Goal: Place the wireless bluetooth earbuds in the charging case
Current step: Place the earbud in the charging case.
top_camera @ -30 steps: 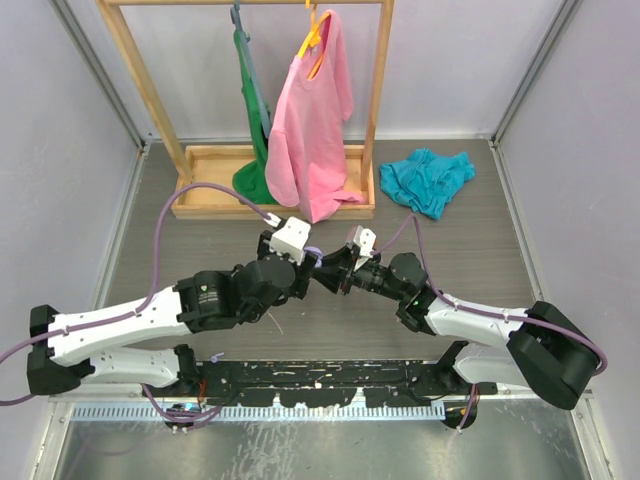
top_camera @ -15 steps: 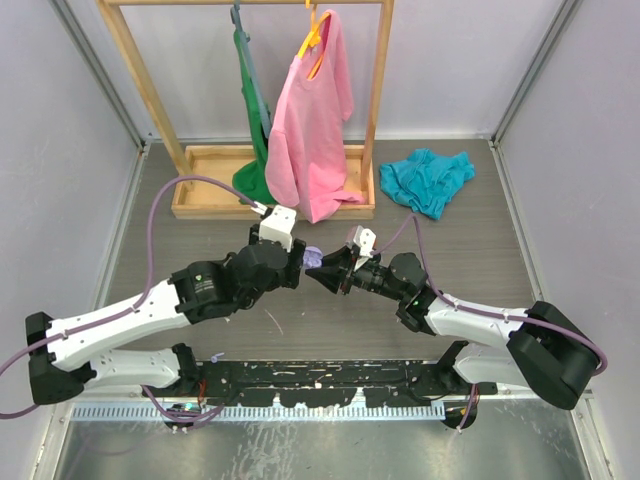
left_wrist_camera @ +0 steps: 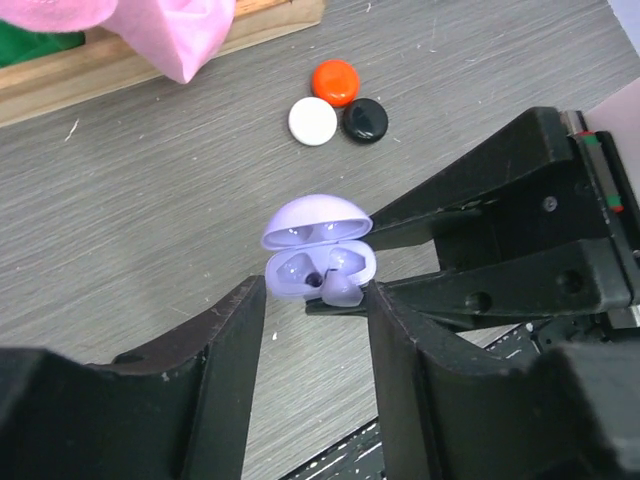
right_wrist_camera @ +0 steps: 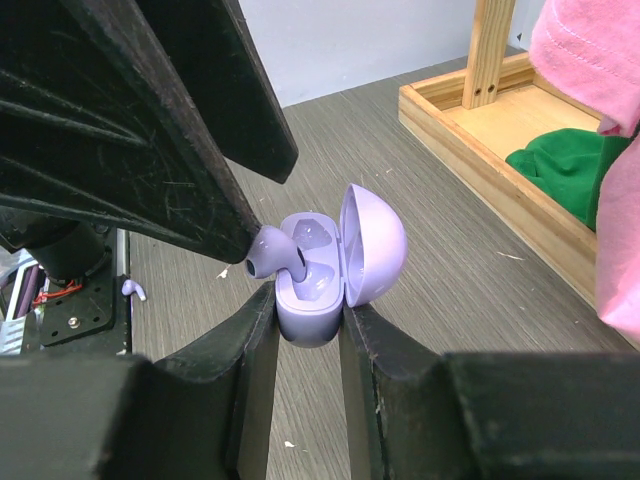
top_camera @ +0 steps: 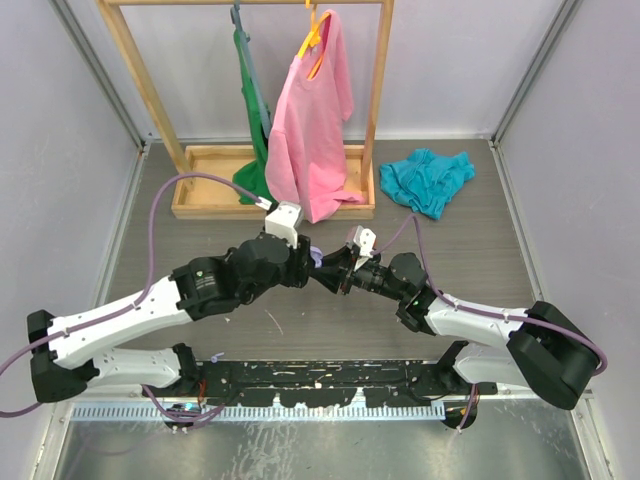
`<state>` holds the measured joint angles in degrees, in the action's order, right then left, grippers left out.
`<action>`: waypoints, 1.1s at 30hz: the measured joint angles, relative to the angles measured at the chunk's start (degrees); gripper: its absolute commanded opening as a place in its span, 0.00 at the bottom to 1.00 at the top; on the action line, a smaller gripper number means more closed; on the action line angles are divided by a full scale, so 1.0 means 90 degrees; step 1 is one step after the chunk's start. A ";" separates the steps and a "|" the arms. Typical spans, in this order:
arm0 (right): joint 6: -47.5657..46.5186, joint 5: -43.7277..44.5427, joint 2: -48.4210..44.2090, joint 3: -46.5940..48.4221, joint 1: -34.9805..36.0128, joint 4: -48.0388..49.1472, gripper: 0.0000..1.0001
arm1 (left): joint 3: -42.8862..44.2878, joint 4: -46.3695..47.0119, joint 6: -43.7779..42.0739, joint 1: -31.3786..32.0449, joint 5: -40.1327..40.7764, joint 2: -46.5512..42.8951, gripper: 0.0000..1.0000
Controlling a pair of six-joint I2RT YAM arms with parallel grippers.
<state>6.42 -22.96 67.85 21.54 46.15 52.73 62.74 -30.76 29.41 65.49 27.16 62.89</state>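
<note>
Since half a second ago the left gripper [top_camera: 307, 262] has edged right, closer to the right gripper [top_camera: 323, 270], which has not shifted. From above, the two meet nose to nose at mid-table, with a sliver of the lilac case [top_camera: 315, 256] showing between them. Behind them a pink shirt [top_camera: 312, 120] and a green garment [top_camera: 252, 120] hang on a wooden rack [top_camera: 205, 190]. A teal cloth [top_camera: 428, 180] lies to its right.

From the left wrist, the case stands with its lid raised, gripped by the right gripper reaching in from the right. The left fingers [left_wrist_camera: 230, 360] stand apart on either side of the case's lower half. A lilac bud [left_wrist_camera: 340, 288] sits at the case's front rim, touching the finger at right in this view. Beyond, a red disc [left_wrist_camera: 335, 82], a white disc [left_wrist_camera: 313, 121] and a black disc [left_wrist_camera: 365, 120] lie close together on the table [left_wrist_camera: 150, 200].

From the right wrist, the right fingers [right_wrist_camera: 250, 350] are clamped on the case's base. The bud has its stem down in one well and its head sticking out, against the tip of one left finger; the other left finger is clear above it. A second bud [right_wrist_camera: 133, 290], tiny and lilac, lies on the table near the left edge.
</note>
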 measured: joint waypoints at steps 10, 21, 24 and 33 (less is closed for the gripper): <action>-0.0002 0.0019 0.0000 0.0000 0.0000 0.0000 0.01 | 0.0549 -0.0306 0.0374 0.0000 -0.0153 0.0629 0.37; -0.0002 0.0046 0.0000 -0.0005 0.0000 -0.0010 0.01 | 0.1049 -0.1003 0.0682 0.0000 -0.0155 0.1059 0.27; -0.0005 0.0044 0.0000 -0.0027 0.0000 -0.0007 0.01 | 0.1071 -0.1088 0.0690 0.0000 -0.0146 0.1073 0.20; -0.0007 0.0041 0.0000 -0.0049 0.0005 0.0000 0.01 | 0.1127 -0.1205 0.0593 0.0000 -0.0143 0.1076 0.11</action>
<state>6.35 -22.59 67.85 21.10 46.19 52.73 72.88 -41.60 34.74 65.49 25.87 72.58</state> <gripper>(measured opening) 0.331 0.184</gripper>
